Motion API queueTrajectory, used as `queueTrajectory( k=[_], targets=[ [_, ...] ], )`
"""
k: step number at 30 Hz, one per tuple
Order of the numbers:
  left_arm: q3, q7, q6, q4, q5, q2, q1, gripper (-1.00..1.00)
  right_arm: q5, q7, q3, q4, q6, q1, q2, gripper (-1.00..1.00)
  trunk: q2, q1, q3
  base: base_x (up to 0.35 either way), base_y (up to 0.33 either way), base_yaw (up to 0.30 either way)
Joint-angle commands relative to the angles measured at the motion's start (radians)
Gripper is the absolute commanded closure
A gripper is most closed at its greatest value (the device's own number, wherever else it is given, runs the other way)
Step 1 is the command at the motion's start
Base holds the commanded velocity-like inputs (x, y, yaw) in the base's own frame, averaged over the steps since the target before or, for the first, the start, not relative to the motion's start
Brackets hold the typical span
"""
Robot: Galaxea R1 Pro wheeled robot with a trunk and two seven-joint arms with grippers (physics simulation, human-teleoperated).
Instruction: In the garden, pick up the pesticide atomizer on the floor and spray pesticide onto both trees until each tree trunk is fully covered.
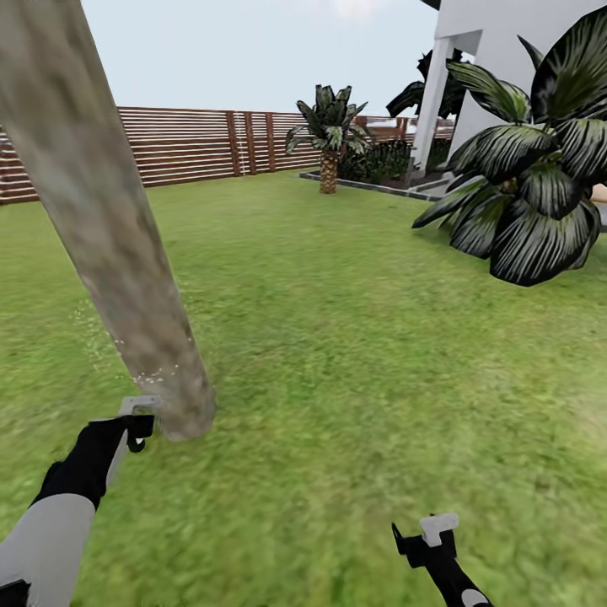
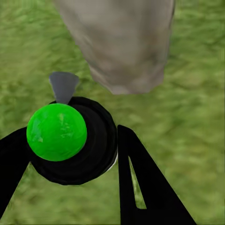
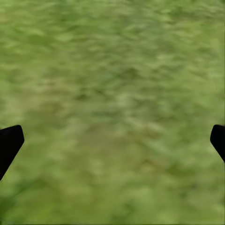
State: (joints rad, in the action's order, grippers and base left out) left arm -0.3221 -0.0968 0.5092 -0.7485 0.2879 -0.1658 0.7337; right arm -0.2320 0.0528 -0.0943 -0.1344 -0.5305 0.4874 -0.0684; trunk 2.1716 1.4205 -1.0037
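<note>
Item: our left gripper (image 2: 75, 159) pinches the pesticide atomizer (image 2: 70, 140), green-capped, black-bodied, beside the mottled tree trunk (image 1: 110, 244) at frame left. Our right gripper (image 3: 112, 140), fingers spread, over grass (image 1: 354, 354). Palm (image 1: 329, 135), fence (image 1: 185, 143) behind.

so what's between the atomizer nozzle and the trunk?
Bare grass, left wrist view: atomizer in left claw, nozzle aimed at the trunk.

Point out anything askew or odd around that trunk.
The tree trunk slants across the head view, though that may be camera tilt. Pale specks dot its lower part beside the atomizer held in the left gripper. Nothing else stands out.
</note>
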Motion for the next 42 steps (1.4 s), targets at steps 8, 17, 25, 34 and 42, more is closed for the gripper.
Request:
queueTrajectory(
  k=[8, 17, 25, 34, 42],
  targets=[
    [0.005, -0.007, 0.096, -0.020, 0.013, -0.007, 0.095, 1.00, -0.006, 0.006, -0.010, -0.001, -0.003, 0.000, -0.001, -1.00, 0.000, 0.000, -0.001, 0.000, 0.000, 0.213],
    [0.006, -0.011, 0.098, -0.025, 0.016, -0.003, 0.101, 1.00, -0.006, 0.005, -0.010, -0.001, -0.003, 0.000, -0.001, -1.00, 0.000, 0.000, -0.001, 0.115, -0.001, 0.005],
    [0.006, -0.011, 0.098, -0.028, 0.016, -0.013, 0.105, 1.00, -0.006, 0.005, -0.010, -0.001, -0.003, 0.000, -0.001, -1.00, 0.000, 0.000, -0.001, 0.147, -0.207, 0.000],
    [0.006, -0.012, 0.161, -0.097, 0.016, -0.014, 0.115, 1.00, -0.006, 0.006, -0.009, -0.001, -0.003, 0.000, -0.001, -1.00, 0.000, 0.000, -0.001, -0.043, -0.265, 0.190],
    [0.009, -0.012, 0.175, -0.106, 0.016, 0.001, 0.170, 1.00, -0.006, 0.006, -0.009, -0.001, -0.003, 0.000, -0.001, -1.00, 0.000, 0.000, -0.001, -0.101, -0.074, 0.203]
  ],
)
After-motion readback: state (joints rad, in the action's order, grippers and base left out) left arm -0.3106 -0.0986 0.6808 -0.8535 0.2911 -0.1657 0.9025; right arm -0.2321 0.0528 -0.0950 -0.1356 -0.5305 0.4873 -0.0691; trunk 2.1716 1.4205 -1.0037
